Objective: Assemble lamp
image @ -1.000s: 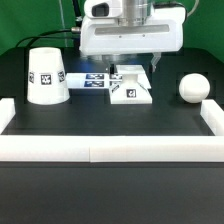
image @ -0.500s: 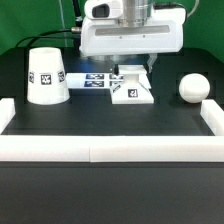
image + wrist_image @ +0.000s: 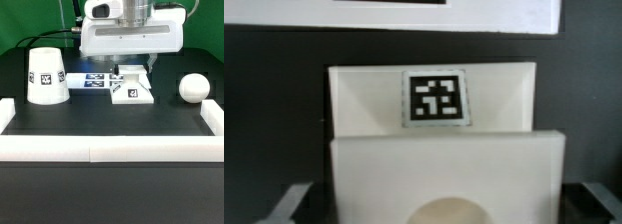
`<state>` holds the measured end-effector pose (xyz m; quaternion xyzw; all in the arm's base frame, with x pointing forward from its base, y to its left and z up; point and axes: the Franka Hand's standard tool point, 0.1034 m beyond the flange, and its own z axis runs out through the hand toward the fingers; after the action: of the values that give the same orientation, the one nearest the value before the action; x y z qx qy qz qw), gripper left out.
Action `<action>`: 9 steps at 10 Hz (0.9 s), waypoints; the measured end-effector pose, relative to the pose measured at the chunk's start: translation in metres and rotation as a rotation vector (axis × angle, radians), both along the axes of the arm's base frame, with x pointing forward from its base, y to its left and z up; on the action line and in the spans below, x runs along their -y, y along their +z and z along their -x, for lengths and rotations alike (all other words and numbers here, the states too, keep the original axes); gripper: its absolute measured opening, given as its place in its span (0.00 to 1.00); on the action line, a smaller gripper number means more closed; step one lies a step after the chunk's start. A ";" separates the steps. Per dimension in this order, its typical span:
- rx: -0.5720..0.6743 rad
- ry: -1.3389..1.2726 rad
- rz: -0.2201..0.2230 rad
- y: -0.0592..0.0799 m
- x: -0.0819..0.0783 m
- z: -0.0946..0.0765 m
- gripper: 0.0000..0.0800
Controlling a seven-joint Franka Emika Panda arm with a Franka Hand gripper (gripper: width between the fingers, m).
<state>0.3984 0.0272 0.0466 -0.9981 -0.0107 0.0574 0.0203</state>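
Note:
The flat square base block (image 3: 131,88) lies in the middle of the table, its tag facing up. In the wrist view the base (image 3: 438,150) fills the frame, with its round socket (image 3: 452,212) at the edge. My gripper (image 3: 133,66) hangs just over the base's back part. It is closed on the block, with one finger (image 3: 295,205) pressed against each side of the block. The cone-shaped shade (image 3: 46,75) stands at the exterior view's left. The ball-shaped bulb (image 3: 192,87) rests at the exterior view's right.
The marker board (image 3: 97,80) lies flat between the shade and the base. A long white border wall (image 3: 110,150) runs along the front, with short side pieces at both ends (image 3: 212,112).

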 end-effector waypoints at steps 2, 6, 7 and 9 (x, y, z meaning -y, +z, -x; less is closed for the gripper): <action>0.001 0.009 -0.002 0.000 0.000 -0.002 0.67; 0.044 0.032 -0.010 0.000 -0.007 -0.043 0.67; 0.056 0.034 -0.012 0.001 -0.010 -0.054 0.67; 0.079 0.041 -0.016 0.001 -0.017 -0.078 0.67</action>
<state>0.4761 0.0441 0.0474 -0.9990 -0.0323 0.0182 0.0267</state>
